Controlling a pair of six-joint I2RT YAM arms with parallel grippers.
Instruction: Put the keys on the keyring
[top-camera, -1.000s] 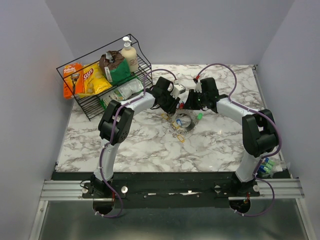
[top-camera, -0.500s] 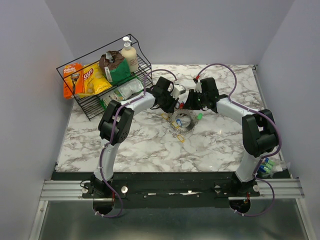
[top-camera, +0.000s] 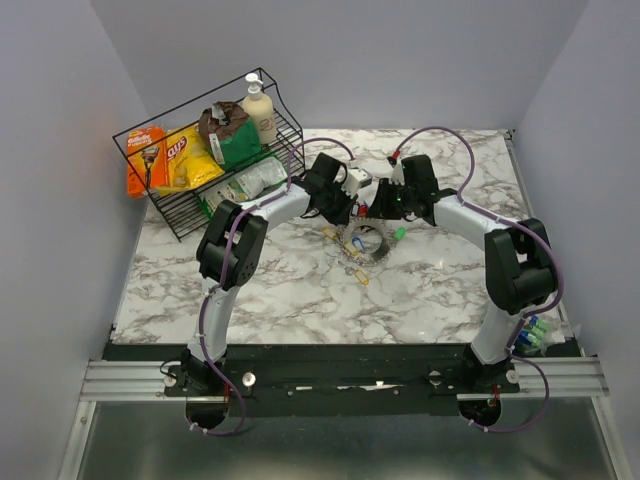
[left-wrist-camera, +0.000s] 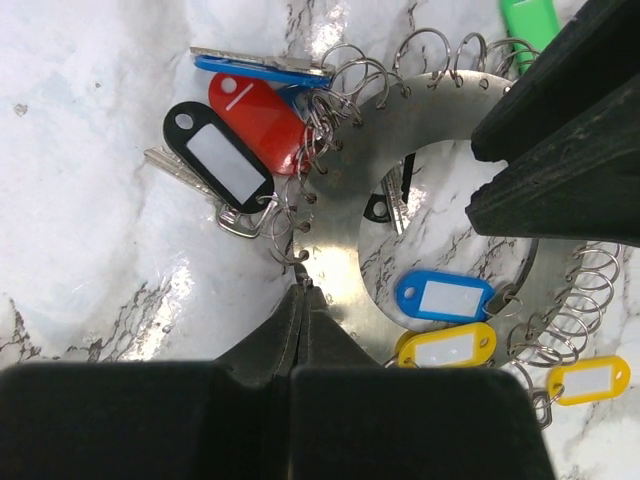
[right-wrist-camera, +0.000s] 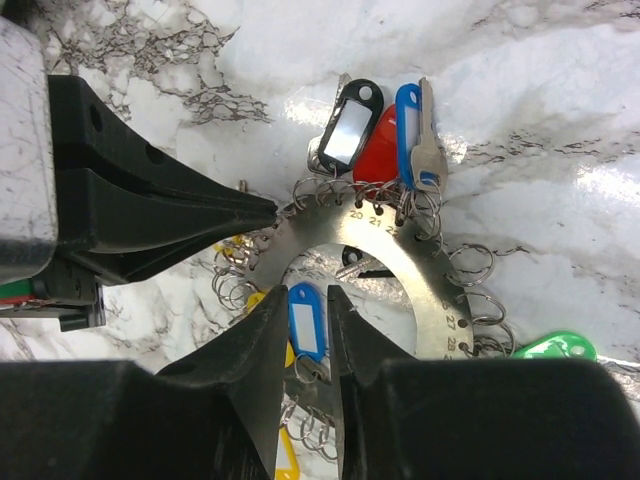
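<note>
The flat round silver keyring plate (left-wrist-camera: 338, 205), edged with wire loops (left-wrist-camera: 345, 75), is resting on the white marble table (left-wrist-camera: 90, 230). The left gripper (left-wrist-camera: 303, 292) is pinching shut at its outer rim, likely steadying it, while the right gripper (right-wrist-camera: 307, 297) is hovering narrowly parted over its band, near a hanging silver key (right-wrist-camera: 428, 150).

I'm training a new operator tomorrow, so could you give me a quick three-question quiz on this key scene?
1. True or false: the left gripper stands wide open.
2. In the right wrist view, which tag shows between the fingers of the right gripper? A white tag, B blue tag, C orange tag.
3. Fill in: the black tag lies right beside the ___ tag.
Key: 1 false, it is shut; 2 B; 3 red.
</note>
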